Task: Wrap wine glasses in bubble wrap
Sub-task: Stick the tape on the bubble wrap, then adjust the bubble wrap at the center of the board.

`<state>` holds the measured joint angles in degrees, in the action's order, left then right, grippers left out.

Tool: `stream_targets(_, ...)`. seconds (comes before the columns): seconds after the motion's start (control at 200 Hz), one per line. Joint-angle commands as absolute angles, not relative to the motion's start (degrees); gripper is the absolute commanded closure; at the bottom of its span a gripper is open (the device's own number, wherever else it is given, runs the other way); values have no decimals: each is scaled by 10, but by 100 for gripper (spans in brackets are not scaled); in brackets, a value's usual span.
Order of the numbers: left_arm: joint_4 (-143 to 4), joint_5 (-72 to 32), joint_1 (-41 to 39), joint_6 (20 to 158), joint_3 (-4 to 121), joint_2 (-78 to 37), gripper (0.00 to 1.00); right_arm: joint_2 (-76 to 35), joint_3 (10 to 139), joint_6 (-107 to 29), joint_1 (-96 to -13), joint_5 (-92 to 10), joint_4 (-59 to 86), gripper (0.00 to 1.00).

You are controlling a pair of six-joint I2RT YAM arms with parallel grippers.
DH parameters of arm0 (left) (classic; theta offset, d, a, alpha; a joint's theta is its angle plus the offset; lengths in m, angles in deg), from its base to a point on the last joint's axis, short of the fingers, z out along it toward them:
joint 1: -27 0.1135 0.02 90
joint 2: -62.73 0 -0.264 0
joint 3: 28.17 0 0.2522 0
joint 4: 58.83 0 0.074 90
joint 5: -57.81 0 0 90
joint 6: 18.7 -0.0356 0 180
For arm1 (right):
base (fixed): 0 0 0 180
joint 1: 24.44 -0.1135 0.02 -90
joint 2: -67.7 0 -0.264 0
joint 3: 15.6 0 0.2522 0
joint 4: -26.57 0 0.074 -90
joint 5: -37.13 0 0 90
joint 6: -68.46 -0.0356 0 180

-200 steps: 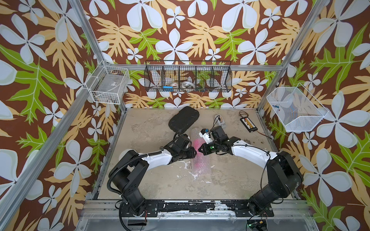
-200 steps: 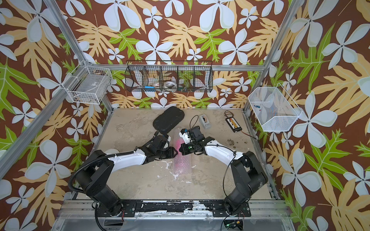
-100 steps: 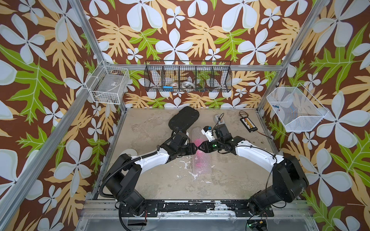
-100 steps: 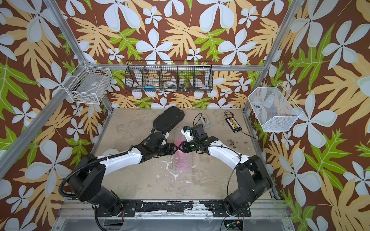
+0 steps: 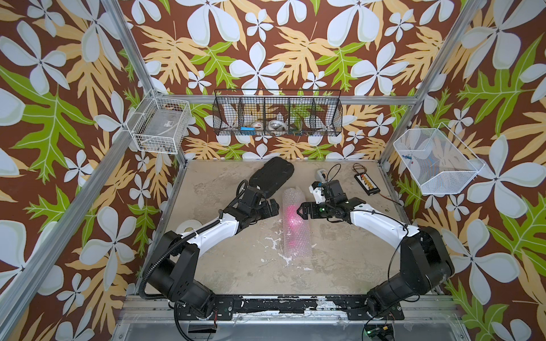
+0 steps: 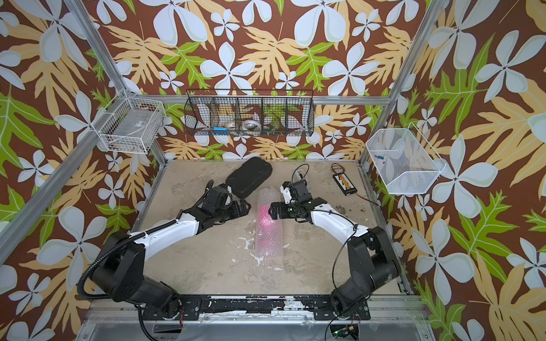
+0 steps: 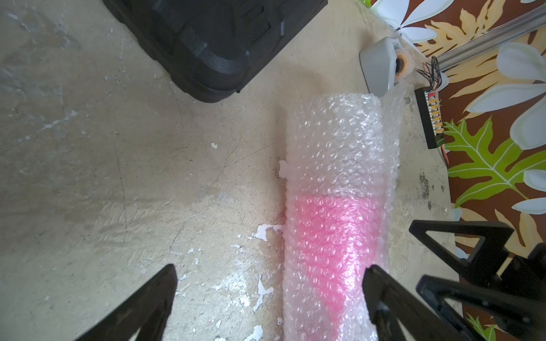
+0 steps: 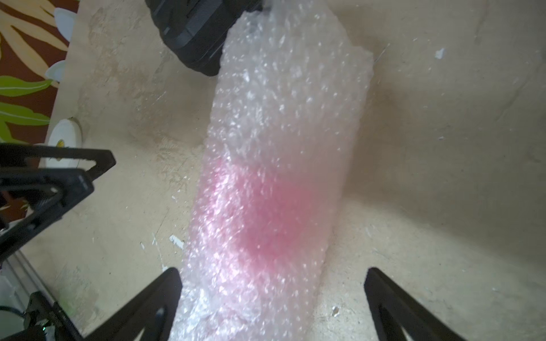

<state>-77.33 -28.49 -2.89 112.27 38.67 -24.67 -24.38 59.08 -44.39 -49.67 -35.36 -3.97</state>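
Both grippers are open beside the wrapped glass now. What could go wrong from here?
1. No tape shows on the bubble wrap, and neither the left gripper nor the right gripper holds it, so the roll may spring open.
2. Its ends look unsealed, so the glass could slide out if one end is lifted.

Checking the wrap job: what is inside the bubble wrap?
A pink glass shows through the bubble wrap as a blurred patch around the roll's middle. Its rim, stem and foot are veiled by the layers and cannot be made out.
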Motion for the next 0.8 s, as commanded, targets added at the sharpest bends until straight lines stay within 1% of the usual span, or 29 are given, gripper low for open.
stream_targets(0.0, -799, -304, -27, 1136, 384, -245, 0, -266, 601, -473, -507, -370, -33, 0)
stream_targets(0.235, -788, -290, -27, 1135, 363, -227, 0, -315, 617, -506, -526, -347, -4, 0)
stream_targets(0.545, -781, -275, -28, 1126, 359, -226, 0, -373, 623, -523, -547, -353, 11, 0)
stream_targets(0.736, -781, -274, -27, 1122, 362, -225, 0, -375, 603, -529, -549, -322, 63, 0)
stream_targets(0.796, -780, -272, -27, 1121, 363, -224, 1, -370, 593, -533, -548, -313, 84, 3)
